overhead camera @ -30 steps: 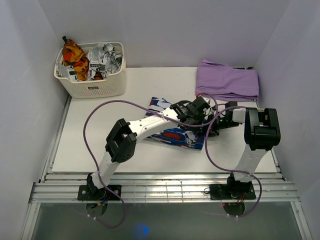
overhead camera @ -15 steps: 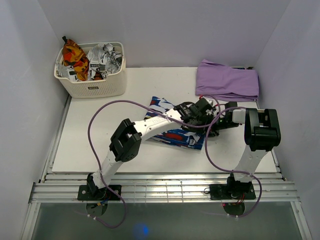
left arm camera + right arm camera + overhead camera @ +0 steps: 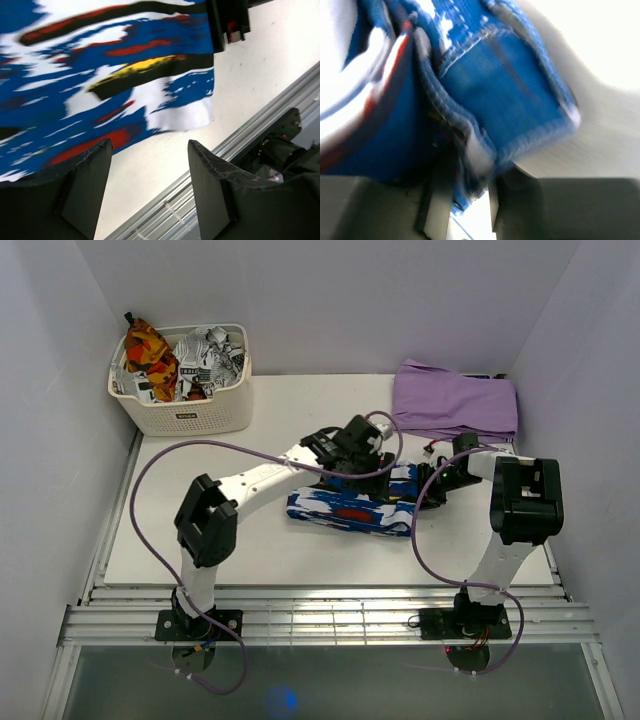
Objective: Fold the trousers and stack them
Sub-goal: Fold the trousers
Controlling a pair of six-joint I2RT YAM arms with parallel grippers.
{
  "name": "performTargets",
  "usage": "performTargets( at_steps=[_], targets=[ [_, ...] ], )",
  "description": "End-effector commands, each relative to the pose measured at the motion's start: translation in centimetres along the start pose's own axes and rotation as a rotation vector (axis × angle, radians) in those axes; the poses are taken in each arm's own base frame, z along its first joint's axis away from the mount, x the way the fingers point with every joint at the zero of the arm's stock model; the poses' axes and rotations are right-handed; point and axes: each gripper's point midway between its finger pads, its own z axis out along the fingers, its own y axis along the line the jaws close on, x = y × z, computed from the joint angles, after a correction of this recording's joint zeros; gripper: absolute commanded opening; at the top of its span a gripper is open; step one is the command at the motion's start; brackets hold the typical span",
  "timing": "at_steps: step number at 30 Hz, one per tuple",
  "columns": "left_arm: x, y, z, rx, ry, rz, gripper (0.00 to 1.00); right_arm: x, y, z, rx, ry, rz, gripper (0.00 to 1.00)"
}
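Top external: since 1 s ago the left gripper (image 3: 345, 468) has swung away from the right end of the trousers (image 3: 350, 510) and back over their far edge. The cloth, which lay as a wide slanted patch, is now 1 narrower band across the middle of the table (image 3: 200, 530). You can read that as 1 fold laid, with stacking not yet done. The right gripper (image 3: 428, 492) stays at the band's right end. The basket (image 3: 180, 418) at far left holds an orange-red garment (image 3: 148, 350) and black-and-white clothes (image 3: 205, 352). A lilac garment (image 3: 455, 400) lies far right.

Left wrist: your 2 fingers (image 3: 85, 185) stand spread and empty above the print.

Right wrist: this gripper is opening to let go of a blue hem, though blur hides how far.
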Motion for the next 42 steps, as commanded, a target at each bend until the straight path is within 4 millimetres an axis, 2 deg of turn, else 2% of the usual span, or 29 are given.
performTargets(
  at_steps=[1, 3, 4, 6, 7, 8, 9, 11, 13, 14, 15, 16, 17, 18, 20, 21, 23, 25, 26, 27, 28, 29, 32, 33, 34, 35, 38, 41, 42],
  targets=[
    [-4.1, 1.5, -6.7, 0.083, -0.137, 0.009, 0.73, -1.2, -2.0, -3.7, 0.111, -0.009, -0.176, 0.37],
    [-4.9, 2.5, -8.3, 0.152, -0.146, 0.014, 0.74, -1.5, -2.5, -5.7, 0.116, 0.006, -0.203, 0.52],
    [-6.1, 4.7, -9.6, 0.148, -0.179, 0.012, 0.77, -1.7, -3.2, -6.5, 0.146, 0.008, -0.221, 0.71],
    [-6.1, 5.3, -11.2, 0.258, -0.158, 0.037, 0.85, -2.9, -3.2, -8.5, 0.158, -0.001, -0.287, 0.88],
    [-6.8, 7.0, -12.4, 0.281, -0.177, 0.029, 0.86, -3.3, -2.9, -9.1, 0.152, -0.003, -0.311, 0.95],
    [-6.7, 7.3, -13.3, 0.332, -0.197, 0.073, 0.87, -4.1, -2.1, -10.2, 0.152, -0.004, -0.351, 0.90],
    [-6.7, 7.7, -14.7, 0.423, -0.207, 0.075, 0.87, -4.5, -1.4, -10.6, 0.147, -0.007, -0.368, 0.90],
    [-5.9, 8.4, -15.2, 0.466, -0.224, 0.055, 0.87, -5.4, 0.9, -11.4, 0.078, -0.037, -0.394, 0.90],
    [-4.7, 8.6, -15.4, 0.542, -0.209, 0.035, 0.83, -5.9, 5.0, -12.1, -0.050, -0.080, -0.410, 0.90],
    [-4.8, 8.2, -15.7, 0.584, -0.242, 0.043, 0.82, -5.8, 6.9, -12.4, -0.092, -0.101, -0.427, 0.90],
    [-2.7, 8.7, -14.4, 0.621, -0.200, 0.000, 0.81, -5.2, 9.2, -11.7, -0.147, -0.085, -0.420, 0.90],
    [-2.0, 9.0, -14.4, 0.660, -0.188, -0.030, 0.81, -5.0, 11.0, -11.3, -0.203, -0.090, -0.434, 0.90],
    [-2.5, 9.1, -14.4, 0.702, -0.230, -0.006, 0.80, -4.0, 14.5, -10.7, -0.304, -0.081, -0.474, 0.90],
    [-1.0, 9.8, -13.5, 0.746, -0.177, -0.111, 0.79, -3.2, 16.3, -10.1, -0.346, -0.067, -0.494, 0.90],
    [-0.9, 9.7, -13.5, 0.818, -0.191, -0.099, 0.76, -1.6, 18.2, -8.4, -0.414, -0.047, -0.515, 0.90],
    [-0.1, 9.8, -13.0, 0.835, -0.159, -0.139, 0.75, -0.2, 18.9, -6.9, -0.433, -0.005, -0.530, 0.90],
    [0.9, 10.8, -11.1, 0.814, -0.118, -0.217, 0.71, 2.2, 17.1, -4.2, -0.444, 0.073, -0.466, 0.90],
    [2.5, 11.7, -9.5, 0.794, -0.084, -0.259, 0.70, 3.6, 14.8, -2.6, -0.434, 0.127, -0.390, 0.91],
    [3.1, 12.2, -8.7, 0.784, -0.068, -0.281, 0.70, 5.0, 12.7, -1.3, -0.424, 0.176, -0.318, 0.91],
    [3.7, 12.6, -8.0, 0.787, -0.050, -0.295, 0.69, 5.2, 11.4, -1.0, -0.428, 0.175, -0.261, 0.90],
    [4.8, 14.0, -6.0, 0.766, -0.021, -0.318, 0.69, 5.6, 10.5, -0.6, -0.443, 0.180, -0.206, 0.90],
    [5.3, 15.0, -5.0, 0.738, 0.005, -0.368, 0.69, 6.3, 8.6, 0.4, -0.430, 0.195, -0.143, 0.90],
    [7.1, 18.5, -2.3, 0.675, 0.027, -0.492, 0.66, 5.2, 4.4, 1.0, -0.391, 0.169, -0.019, 0.90],
    [7.3, 19.5, -1.8, 0.655, 0.023, -0.518, 0.65, 5.2, 3.8, 1.4, -0.386, 0.179, 0.005, 0.90],
    [7.5, 20.0, -1.3, 0.632, 0.028, -0.531, 0.64, 4.9, 2.1, 1.5, -0.353, 0.174, 0.046, 0.90],
    [7.9, 20.3, -0.8, 0.619, 0.040, -0.537, 0.63, 4.5, 1.3, 1.4, -0.340, 0.162, 0.064, 0.90],
    [7.9, 20.2, -0.9, 0.624, 0.052, -0.542, 0.63, 4.2, 1.2, 1.3, -0.330, 0.174, 0.048, 0.90],
    [6.2, 18.4, -3.8, 0.694, 0.011, -0.427, 0.62, 3.0, 3.4, -1.0, -0.347, 0.188, -0.077, 0.90],
    [4.8, 17.3, -5.9, 0.719, -0.047, -0.325, 0.62, 2.4, 3.9, -1.9, -0.344, 0.179, -0.116, 0.90]
  ],
)
